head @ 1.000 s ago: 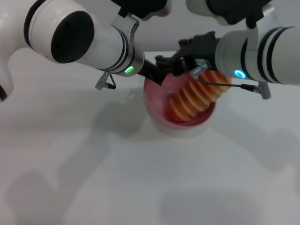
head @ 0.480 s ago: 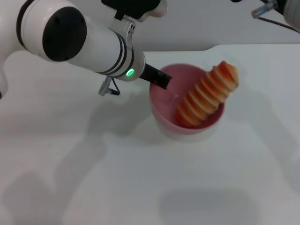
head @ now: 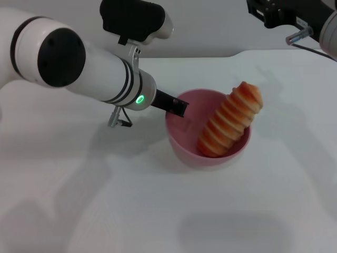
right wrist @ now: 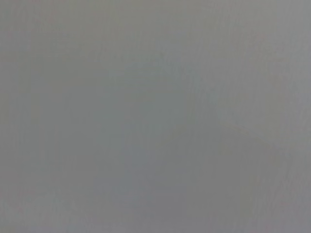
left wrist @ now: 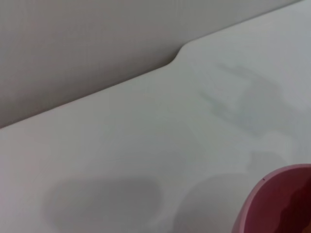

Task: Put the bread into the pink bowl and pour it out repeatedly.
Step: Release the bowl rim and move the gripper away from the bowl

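The pink bowl stands on the white table in the head view. The bread, orange-brown with pale ridges, stands tilted in it, its lower end in the bowl and its upper end leaning over the right rim. My left gripper is at the bowl's left rim, a black finger reaching over the rim, shut on it. A part of the bowl shows in the left wrist view. My right gripper is raised at the top right, away from the bowl and bread. The right wrist view shows only plain grey.
The white table spreads all round the bowl. Its far edge runs just behind the bowl against a grey wall. My left arm reaches in from the left above the table.
My right gripper has let go of the bread and drawn up and away to the top right. The bread stays leaning in the bowl. My left gripper stays at the bowl's rim.
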